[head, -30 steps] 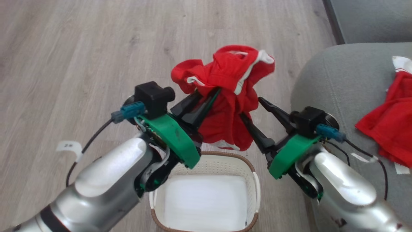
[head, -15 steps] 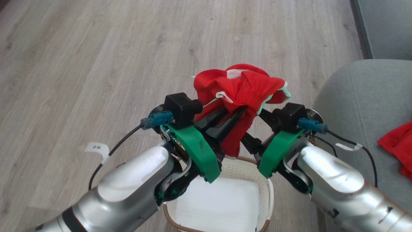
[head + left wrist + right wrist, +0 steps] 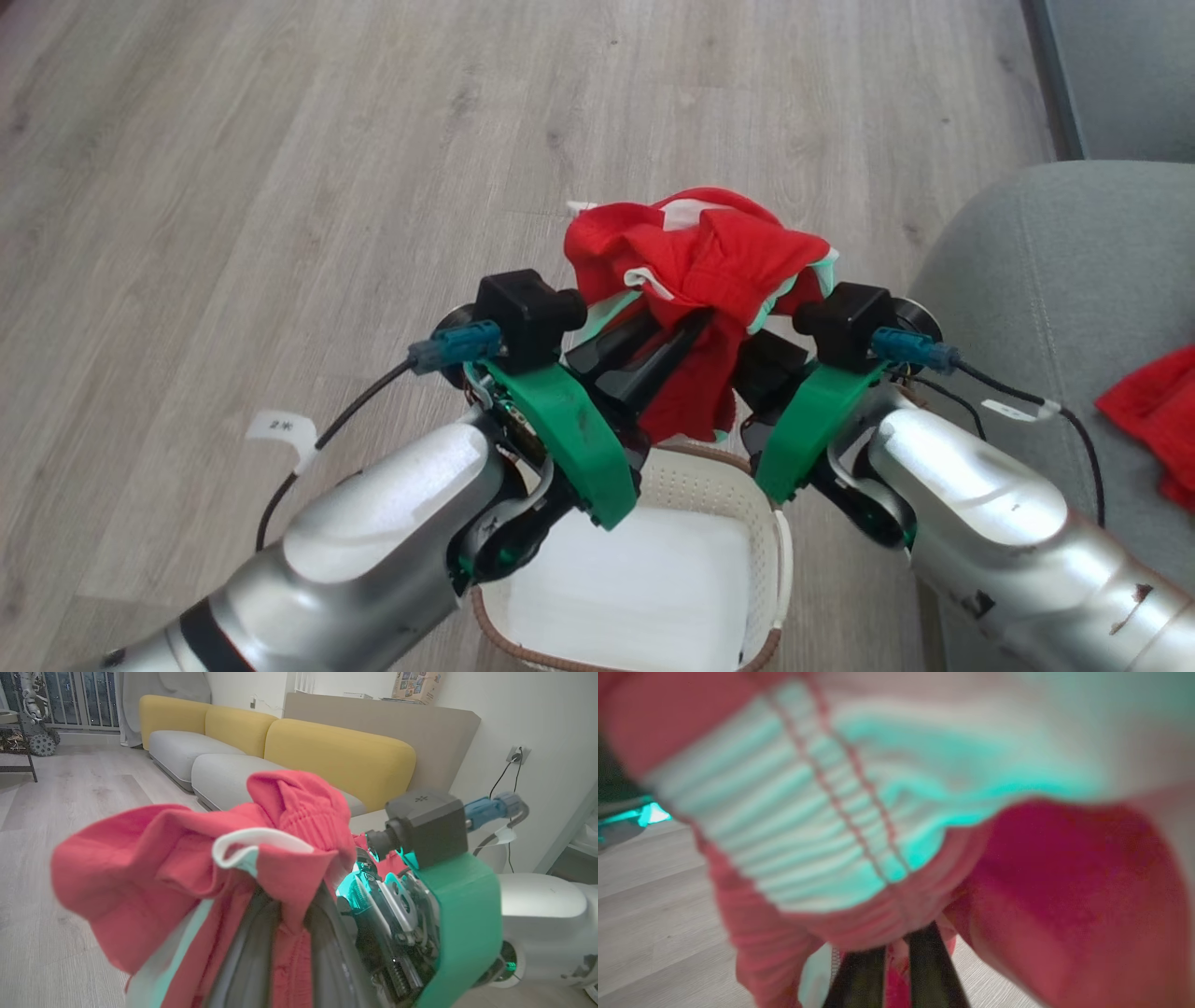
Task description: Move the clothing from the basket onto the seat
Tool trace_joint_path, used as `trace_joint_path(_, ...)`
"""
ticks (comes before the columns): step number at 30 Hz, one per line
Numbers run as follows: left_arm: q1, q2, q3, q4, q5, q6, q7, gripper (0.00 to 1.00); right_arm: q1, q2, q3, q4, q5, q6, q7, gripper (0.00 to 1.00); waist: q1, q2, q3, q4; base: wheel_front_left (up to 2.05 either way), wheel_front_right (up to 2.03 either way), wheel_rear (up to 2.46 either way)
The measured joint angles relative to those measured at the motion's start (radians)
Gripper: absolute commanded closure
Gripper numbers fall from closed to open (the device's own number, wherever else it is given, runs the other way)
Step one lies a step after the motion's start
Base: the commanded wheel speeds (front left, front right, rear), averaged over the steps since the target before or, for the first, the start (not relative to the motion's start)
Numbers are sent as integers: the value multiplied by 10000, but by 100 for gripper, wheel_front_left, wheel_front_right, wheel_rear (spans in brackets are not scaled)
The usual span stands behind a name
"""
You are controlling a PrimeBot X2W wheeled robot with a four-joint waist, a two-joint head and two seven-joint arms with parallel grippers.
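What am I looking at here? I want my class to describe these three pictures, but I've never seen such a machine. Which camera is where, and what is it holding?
This is a wheeled robot with two silver arms, each ending in a two-fingered tool. The wide picture looks down from a camera on its head. The other two come from cameras on its wrists, looking along each tool's fingers. The left tool and right tool both pinch one bunched red garment, held up above a cream basket whose visible inside looks empty. The basket stands on a wooden floor. On the robot's right is a grey-green seat, where another red garment lies.
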Motion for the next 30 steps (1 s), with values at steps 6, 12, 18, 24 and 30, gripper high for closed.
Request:
trace_joint_path(6,1,140,105,58,-48,102,-138,100,112,-82,-495,-391,-6,0,0,100,0,0,18,-187,0,0,0)
trace_joint_path(12,94,416,255,219,-150,194,-268,100,960,-249,-2021,-1076,-370,0,-4,100,0,0,-2,-348,0,0,0)
trace_joint_path(18,467,545,234,242,-236,291,-297,84,2169,-199,-3208,-1883,-993,0,-27,100,0,0,-56,-609,0,0,0)
trace_joint_path(24,564,596,196,192,-236,378,-297,0,2818,-63,-4163,-2715,-1490,0,-31,100,0,0,-55,-1005,0,0,0)
trace_joint_path(30,575,612,113,117,-232,441,-295,0,3176,-75,-5041,-3452,-1893,0,-38,100,0,0,-17,-1550,0,0,0)
